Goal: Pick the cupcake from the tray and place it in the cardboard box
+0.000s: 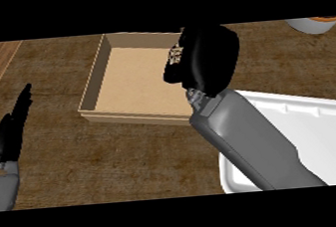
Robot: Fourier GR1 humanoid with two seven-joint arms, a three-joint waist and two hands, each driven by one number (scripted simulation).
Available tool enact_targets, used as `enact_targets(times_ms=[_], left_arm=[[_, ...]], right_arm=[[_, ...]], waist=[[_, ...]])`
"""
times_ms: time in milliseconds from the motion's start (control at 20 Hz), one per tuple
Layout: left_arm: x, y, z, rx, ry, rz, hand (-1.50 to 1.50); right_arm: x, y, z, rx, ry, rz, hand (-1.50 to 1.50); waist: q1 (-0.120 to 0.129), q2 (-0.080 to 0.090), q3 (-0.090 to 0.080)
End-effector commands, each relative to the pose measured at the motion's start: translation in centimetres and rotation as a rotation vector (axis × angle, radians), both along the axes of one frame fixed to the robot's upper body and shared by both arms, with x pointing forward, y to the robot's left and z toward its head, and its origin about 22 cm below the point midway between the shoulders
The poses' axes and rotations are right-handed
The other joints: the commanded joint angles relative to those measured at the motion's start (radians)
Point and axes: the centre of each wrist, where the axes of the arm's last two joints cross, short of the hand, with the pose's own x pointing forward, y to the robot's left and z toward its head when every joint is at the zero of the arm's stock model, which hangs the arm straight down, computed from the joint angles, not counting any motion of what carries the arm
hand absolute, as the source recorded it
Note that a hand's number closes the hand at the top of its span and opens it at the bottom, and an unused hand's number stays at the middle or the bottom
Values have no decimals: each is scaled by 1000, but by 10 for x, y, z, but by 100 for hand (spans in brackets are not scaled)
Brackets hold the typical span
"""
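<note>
- Head view: the right hand (205, 57) hung over the right side of the cardboard box (98, 73), with its grey forearm slanting up from the white tray (326, 118) at the near right.
- Its fingers were curled round a small thing at the hand's left edge. Only a speckled dark-and-pale patch showed there, which I took to be the cupcake (174, 54); most of it was hidden by the hand.
- The visible part of the tray held no cupcake, so the pick looked done and the carry to the box nearly so.
- The cupcake sat above the box's right wall or just inside it. Whether it was clear of the rim could not be told from this steep angle.
- The part of the box floor that showed was bare brown card, so the placing seemed not yet done. What was left, in my judgement: lower a little toward the box's middle, uncurl the fingers, and lift away.
- The left hand (10, 130) rested at the left edge over the brown desk (130, 153), fingers straight and pointing far, holding nothing.
- A pale cup-like thing (313, 24) sat at the far right corner, cut off by the edge.
</note>
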Motion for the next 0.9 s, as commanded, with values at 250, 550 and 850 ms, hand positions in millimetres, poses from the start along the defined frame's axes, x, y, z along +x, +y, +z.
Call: enact_targets(times_ms=[250, 550, 850], left_arm=[[11, -2, 3, 1, -4, -8, 0], [12, -13, 11, 4, -22, -23, 0], [17, -16, 10, -9, -26, -46, 0]], right_arm=[[61, -3, -18, 211, 40, -144, 150], [90, -13, -31, 220, 99, -246, 150], [106, -29, -42, 409, 134, -280, -150]], waist=[[10, 15, 0], [28, 15, 1], [50, 24, 1]])
